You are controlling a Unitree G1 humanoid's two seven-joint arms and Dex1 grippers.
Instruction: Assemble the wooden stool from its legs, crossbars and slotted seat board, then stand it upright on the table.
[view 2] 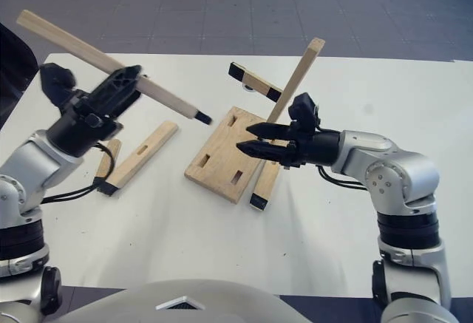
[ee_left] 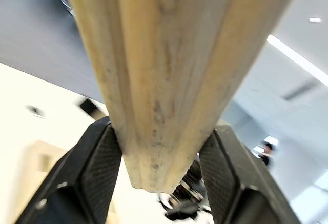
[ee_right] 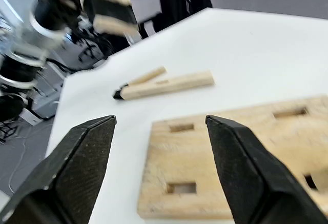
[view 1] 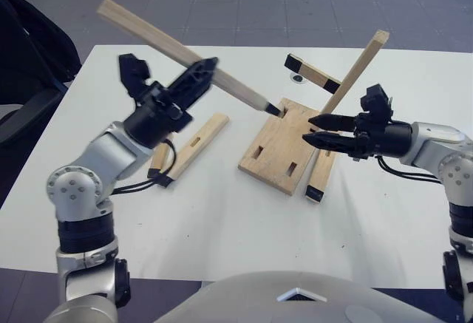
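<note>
Head views: white table carrying one slotted seat board, lying flat with four slots facing up. One leg stands tilted at the board's far right corner, its top leaning away to the right. One black-tipped piece lies partly under the board's right edge. One crossbar with black ends lies behind the board. To the board's left, well apart from it, lie one slotted bar and, just beside that, one shorter piece. The left gripper is raised above the table and clamped around a long leg near its middle. That leg slants down to a black-capped end near the board's far left corner; whether it touches cannot be told. The right gripper hovers over the board's right side, fingers spread and holding nothing. Left wrist view: the two pads press against opposite faces of the long leg. Right wrist view: the fingers are set wide apart, with the seat board below them and the two loose pieces on the table beyond.
</note>
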